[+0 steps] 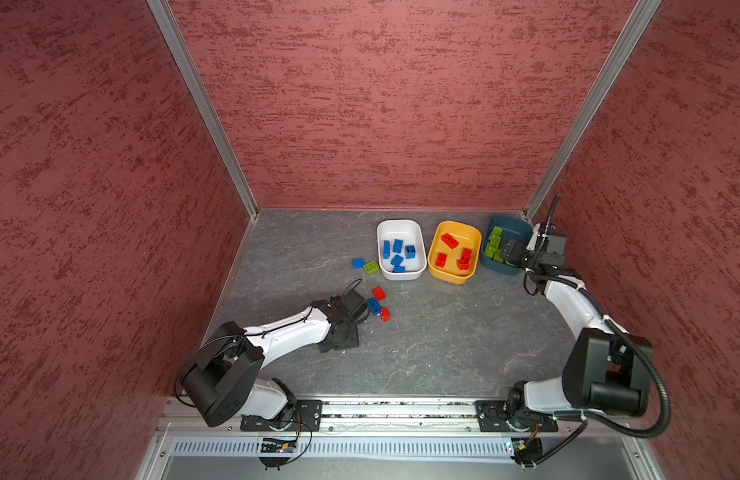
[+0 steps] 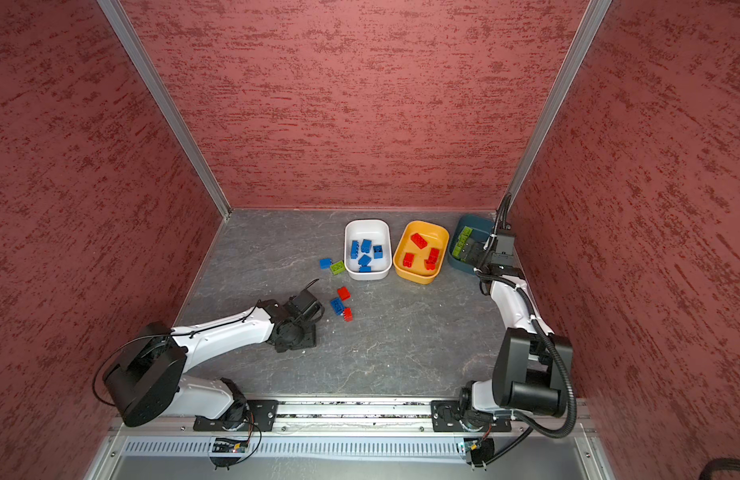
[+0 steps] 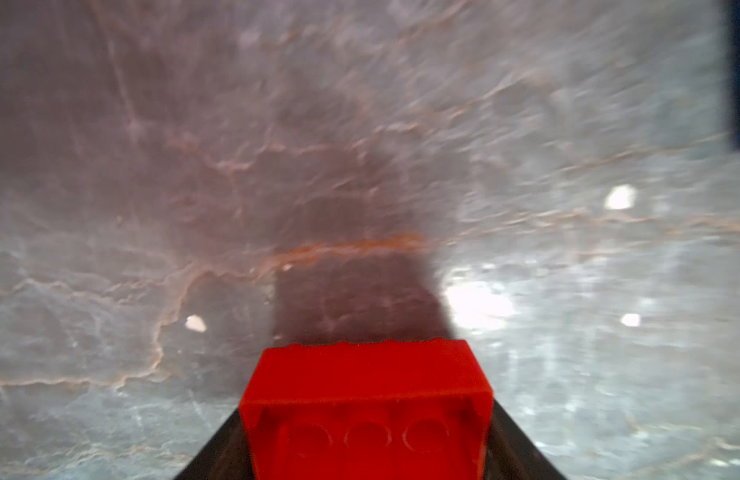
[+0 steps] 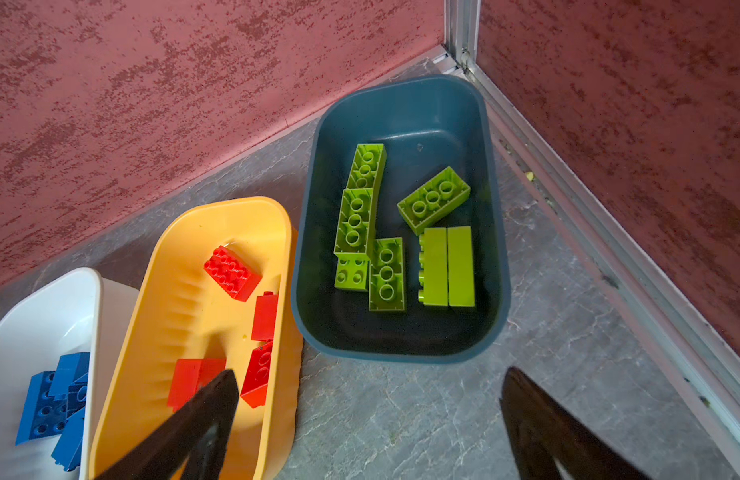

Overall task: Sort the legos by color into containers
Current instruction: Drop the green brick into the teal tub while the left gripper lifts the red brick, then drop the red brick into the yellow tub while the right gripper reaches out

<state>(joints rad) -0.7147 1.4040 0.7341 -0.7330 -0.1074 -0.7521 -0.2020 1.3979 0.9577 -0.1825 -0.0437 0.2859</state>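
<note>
The left tool (image 3: 366, 453) is pinching a red brick (image 3: 366, 399) by its short ends over the surface (image 3: 152, 208), its long axis running from jaw to jaw, while three loose bricks (image 1: 374, 305) are lying just beside it and two more by the white tub (image 1: 401, 230). The brick is likely heading for the yellow tub (image 1: 465, 235), sitting farther back and to the right, past the white one. The right tool (image 4: 370, 374) is hanging spread and empty at the teal tub (image 4: 422, 116) of green bricks (image 4: 355, 220), nearer the yellow tub but carrying nothing.
</note>
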